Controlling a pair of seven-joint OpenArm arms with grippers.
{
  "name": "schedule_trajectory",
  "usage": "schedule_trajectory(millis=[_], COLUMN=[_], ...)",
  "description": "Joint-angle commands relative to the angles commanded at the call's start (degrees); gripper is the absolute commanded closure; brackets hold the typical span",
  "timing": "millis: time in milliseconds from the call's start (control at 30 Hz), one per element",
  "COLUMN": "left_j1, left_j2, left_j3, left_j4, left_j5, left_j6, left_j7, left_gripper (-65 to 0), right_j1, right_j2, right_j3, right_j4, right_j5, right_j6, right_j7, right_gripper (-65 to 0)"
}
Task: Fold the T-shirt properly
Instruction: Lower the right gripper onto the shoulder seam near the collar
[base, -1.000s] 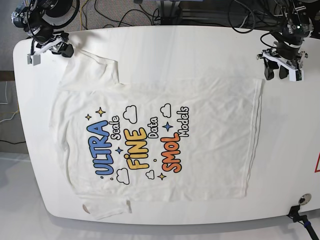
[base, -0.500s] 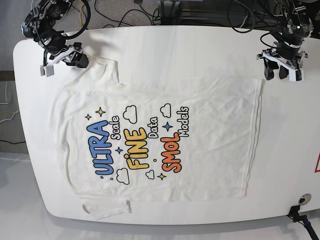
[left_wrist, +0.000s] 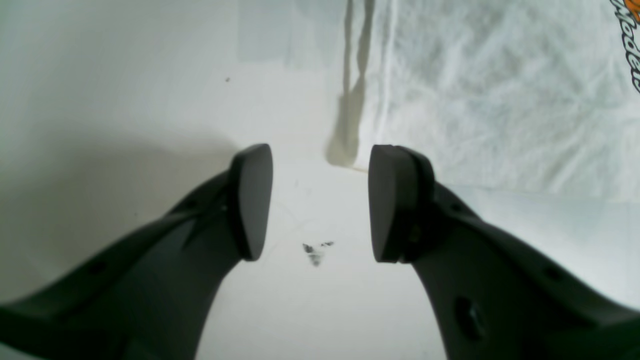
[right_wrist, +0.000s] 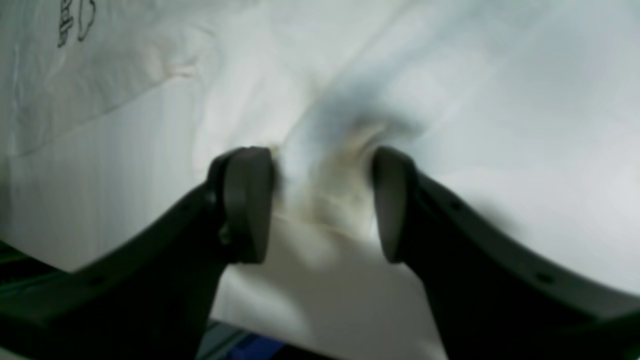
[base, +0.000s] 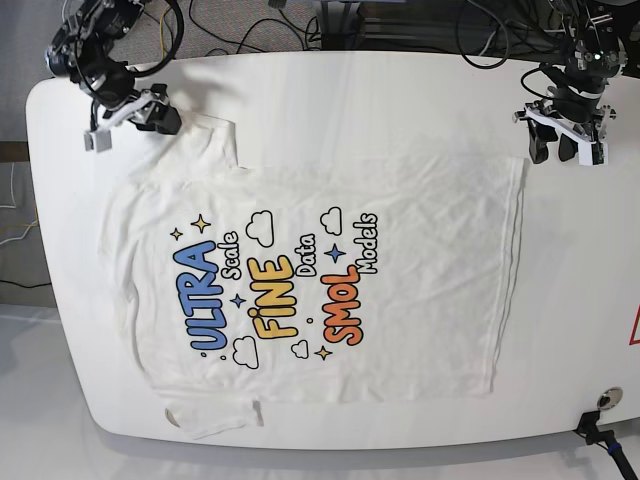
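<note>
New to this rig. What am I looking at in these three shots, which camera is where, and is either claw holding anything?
It is a two-armed robot at a white table, meant to fold the T-shirt that lies spread flat, print side up. The base view looks straight down on the table. The other two pictures come from cameras mounted on each wrist, looking out past the dark fingers.

The left gripper is on the base view's right; in its wrist view it is open over bare table, just off the shirt's hem corner. The right gripper is on the base view's left, by the upper sleeve; its wrist view is blurred, and it is open with bunched cloth between the fingers. Neither is shut on anything.
</note>
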Motion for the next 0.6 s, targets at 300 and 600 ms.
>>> schedule_trajectory(millis=[300,600], left_j1=[-0.70,-0.70], left_j2=[0.00,0.00], left_j3=[0.09,0.09], left_j4=[0.00,0.00], left_j5=[0.00,0.00], left_j6=[0.00,0.00], left_j7=[0.00,0.00], left_gripper=[-28.7,-28.7], right_j1=[-1.58,-2.99], right_j2=[-0.53,-1.76], right_j3=[6.42,6.07], right_j4=[-0.18,-0.26], right_j5=[0.09,0.09], right_j6=[0.00,0.00], right_j7=[-4.04,-5.01], right_gripper=[-31.4,-31.6])
